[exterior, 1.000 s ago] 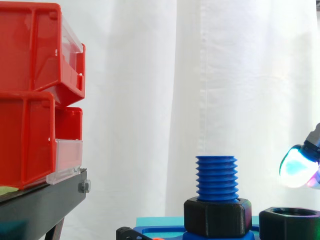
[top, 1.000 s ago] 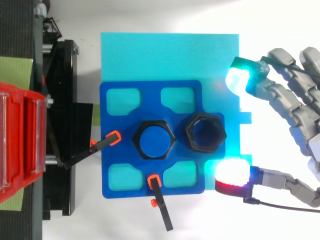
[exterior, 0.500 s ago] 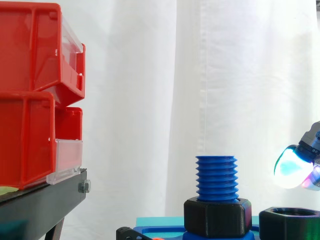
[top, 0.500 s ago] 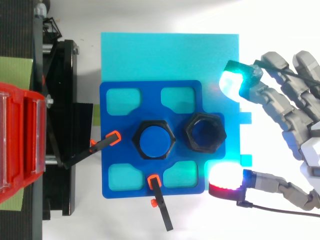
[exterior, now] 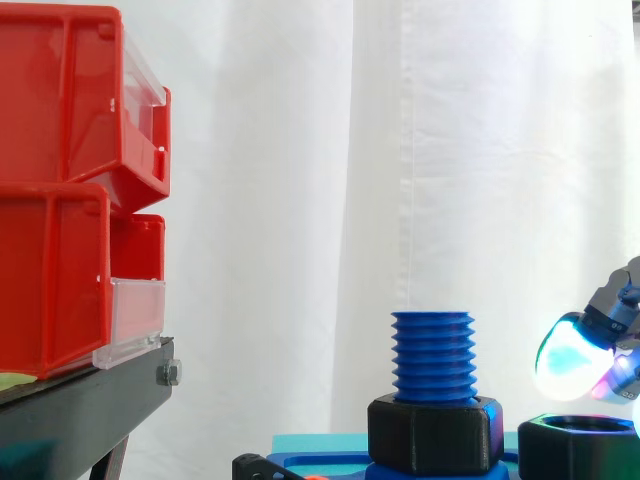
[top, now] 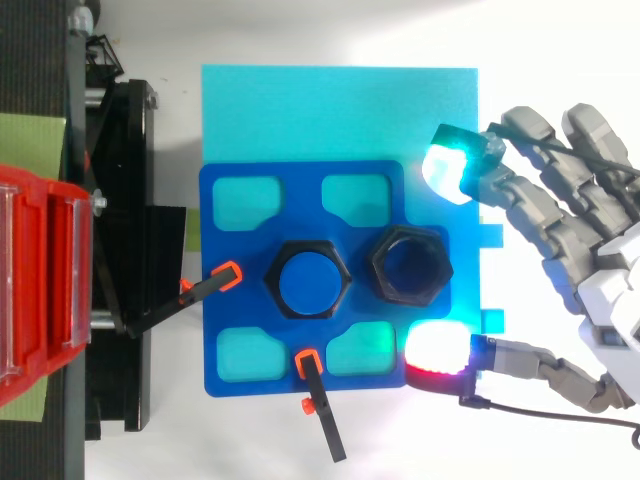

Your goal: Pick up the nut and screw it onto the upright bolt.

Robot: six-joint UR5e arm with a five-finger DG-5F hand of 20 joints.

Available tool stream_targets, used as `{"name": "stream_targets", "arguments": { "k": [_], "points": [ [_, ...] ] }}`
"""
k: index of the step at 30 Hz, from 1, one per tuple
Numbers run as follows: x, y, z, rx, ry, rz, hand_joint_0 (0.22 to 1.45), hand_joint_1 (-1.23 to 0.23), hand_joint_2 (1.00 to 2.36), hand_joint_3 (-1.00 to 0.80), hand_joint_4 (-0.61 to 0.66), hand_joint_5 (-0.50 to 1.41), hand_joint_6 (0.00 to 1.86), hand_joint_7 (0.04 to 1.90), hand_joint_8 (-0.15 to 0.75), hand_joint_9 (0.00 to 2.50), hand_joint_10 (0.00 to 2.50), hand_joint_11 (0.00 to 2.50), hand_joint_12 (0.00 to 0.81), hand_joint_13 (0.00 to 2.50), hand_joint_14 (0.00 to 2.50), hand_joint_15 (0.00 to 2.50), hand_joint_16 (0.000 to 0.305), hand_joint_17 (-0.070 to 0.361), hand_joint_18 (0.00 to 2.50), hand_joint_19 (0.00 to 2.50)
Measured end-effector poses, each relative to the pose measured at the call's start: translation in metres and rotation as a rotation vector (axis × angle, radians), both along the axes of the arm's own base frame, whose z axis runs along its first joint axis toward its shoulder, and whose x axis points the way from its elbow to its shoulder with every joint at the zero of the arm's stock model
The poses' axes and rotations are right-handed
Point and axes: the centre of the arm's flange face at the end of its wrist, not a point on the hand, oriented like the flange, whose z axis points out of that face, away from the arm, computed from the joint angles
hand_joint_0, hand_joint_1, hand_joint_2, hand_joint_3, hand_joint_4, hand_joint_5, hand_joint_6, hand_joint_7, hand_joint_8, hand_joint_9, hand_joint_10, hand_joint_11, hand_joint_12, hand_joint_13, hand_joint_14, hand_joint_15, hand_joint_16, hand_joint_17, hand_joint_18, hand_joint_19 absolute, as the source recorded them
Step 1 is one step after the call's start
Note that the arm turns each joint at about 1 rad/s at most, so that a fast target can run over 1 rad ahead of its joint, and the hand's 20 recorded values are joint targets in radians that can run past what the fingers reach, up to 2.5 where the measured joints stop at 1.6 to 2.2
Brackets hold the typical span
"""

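While the hand [top: 612, 312] reaches in from the right with its fingers spread wide and holding nothing, the black hexagonal nut [top: 410, 265] lies flat on the dark blue plastic plate [top: 220, 330], close to that plate's right edge. Seen from above, a cyan-glowing fingertip [top: 447, 170] hangs over the plate's upper right corner and a red-glowing fingertip [top: 437, 350] over its lower right corner. The nut sits between the two, apart from both. From the side, the cyan pad [exterior: 565, 357] floats just above the nut's top rim without touching it.

Just beside the nut, on its left, the blue threaded bolt [exterior: 432, 355] stands upright in a black hexagonal collar [exterior: 435, 432]. A narrow strip of plate separates collar and nut. Above the bolt's flat top is open air against the white curtain [exterior: 300, 200].

Two black clamps with orange tips [top: 225, 277] reach onto the plate from its left and lower edges, pointing toward the collar. The plate rests on a light cyan board [top: 340, 110], whose bare upper part lies free, on the white tabletop [top: 330, 30]. Red plastic bins [exterior: 60, 180] sit on a black stand [exterior: 80, 400], well apart from the bolt on the left.
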Motion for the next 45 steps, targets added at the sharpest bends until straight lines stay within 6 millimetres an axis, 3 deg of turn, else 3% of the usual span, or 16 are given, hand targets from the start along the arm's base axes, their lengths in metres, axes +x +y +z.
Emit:
{"name": "stream_targets", "arguments": {
  "k": [45],
  "points": [
    [0.0034,-0.0084,-0.0018,-0.070,0.065,0.102,0.41,-0.69,1.00,-0.50,0.36,-0.20,0.50,1.02,0.325,0.38,0.00,0.00,0.425,0.28,0.00,0.00,0.056,0.126,0.14,0.00]
  ]
}}
